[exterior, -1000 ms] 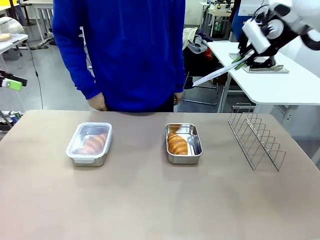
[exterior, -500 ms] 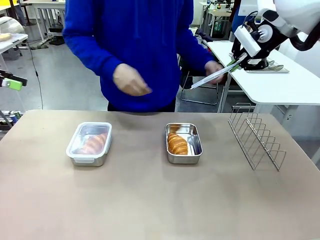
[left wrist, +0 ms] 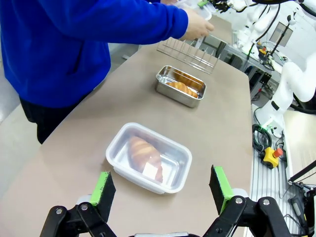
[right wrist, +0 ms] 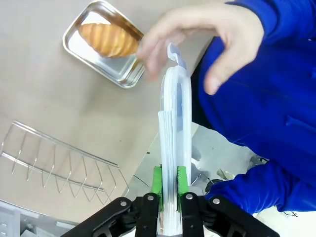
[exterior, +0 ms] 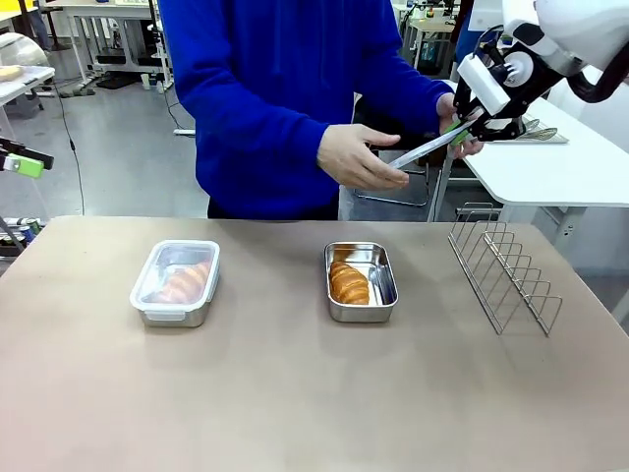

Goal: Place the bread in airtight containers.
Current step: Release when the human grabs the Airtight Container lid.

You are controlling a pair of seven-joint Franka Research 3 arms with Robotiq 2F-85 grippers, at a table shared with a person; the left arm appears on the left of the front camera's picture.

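Front view: my right gripper [exterior: 462, 128] pinches the clear lid [exterior: 423, 149], handing over; left gripper [left wrist: 160, 190] gapes, empty. Next, release once the person's hand [exterior: 356, 157] grips.

Even, bright overhead light is seen throughout, soft shadows are cast on the beige table [exterior: 295, 393], and the person's near hand [right wrist: 197, 44] is motion-blurred.

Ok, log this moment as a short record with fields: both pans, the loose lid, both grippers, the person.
left steel pan: clear lid on, croissant inside
right steel pan: uncovered, golden croissant inside
loose clear plastic lid: held edge-on above the table
right gripper: shut on lid
left gripper: open, left of covered pan
person's hand: reaching for lid
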